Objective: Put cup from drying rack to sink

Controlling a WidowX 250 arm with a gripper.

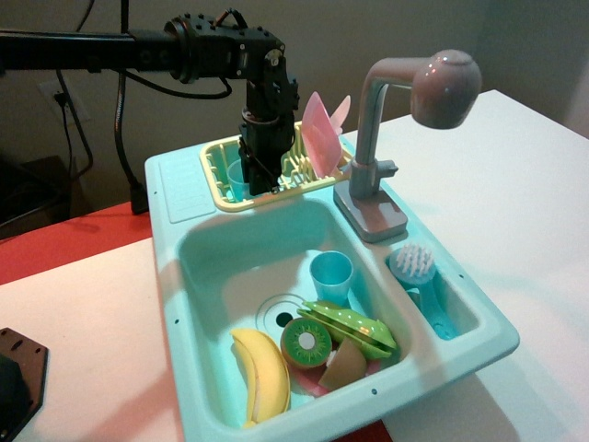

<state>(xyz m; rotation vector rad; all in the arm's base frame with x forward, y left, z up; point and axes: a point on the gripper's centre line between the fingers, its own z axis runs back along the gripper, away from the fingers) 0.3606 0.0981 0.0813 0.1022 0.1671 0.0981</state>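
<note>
A light-blue cup (236,177) stands upright in the left part of the pale yellow drying rack (210,168), at the back of the mint-turquoise sink (230,249). My black gripper (260,180) reaches down into the rack right against the cup's right side and covers part of it. I cannot tell whether its fingers are closed on the cup's wall or beside it. A second, near-identical blue cup (331,274) stands upright in the basin near the drain.
Pink plates (320,133) stand in the rack right of the gripper. The grey faucet (373,147) rises at the right. The basin holds a banana (262,373), a kiwi half (306,343) and a green fruit (354,329). A brush (414,265) lies in the side compartment.
</note>
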